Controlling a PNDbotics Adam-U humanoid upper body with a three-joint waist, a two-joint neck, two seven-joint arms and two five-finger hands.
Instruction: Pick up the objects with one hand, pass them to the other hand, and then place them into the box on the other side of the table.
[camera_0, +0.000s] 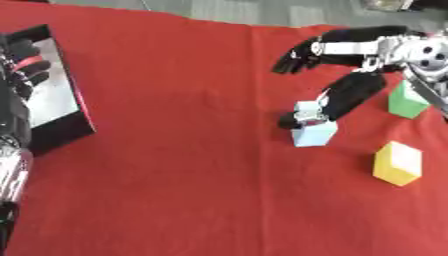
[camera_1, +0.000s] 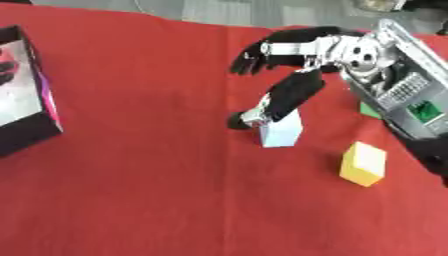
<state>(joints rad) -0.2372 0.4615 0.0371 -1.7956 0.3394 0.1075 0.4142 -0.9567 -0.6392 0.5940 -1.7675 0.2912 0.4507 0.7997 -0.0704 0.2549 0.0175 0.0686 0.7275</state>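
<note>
Now reaching in from the upper right: right hand (camera_0: 337, 97), thumb in the air well above the pale blue block (camera_0: 314, 133), fingers spread and relaxed above, gripping nothing. Pale blue block sitting on the red surface (camera_0: 192, 165), right of centre, not touched by the thumb tip above it. Green block (camera_0: 406, 101) farther right, just beyond the wrist, partly hidden by the arm in the right eye view. Yellow block (camera_0: 397, 163) nearer the front edge, right of the blue one and apart from it. Black box (camera_0: 61, 127) at the far left of the surface, pale inside, well apart from all three blocks. Left hand (camera_0: 24, 70) dark at the left edge, over the box; fingers unreadable.
</note>
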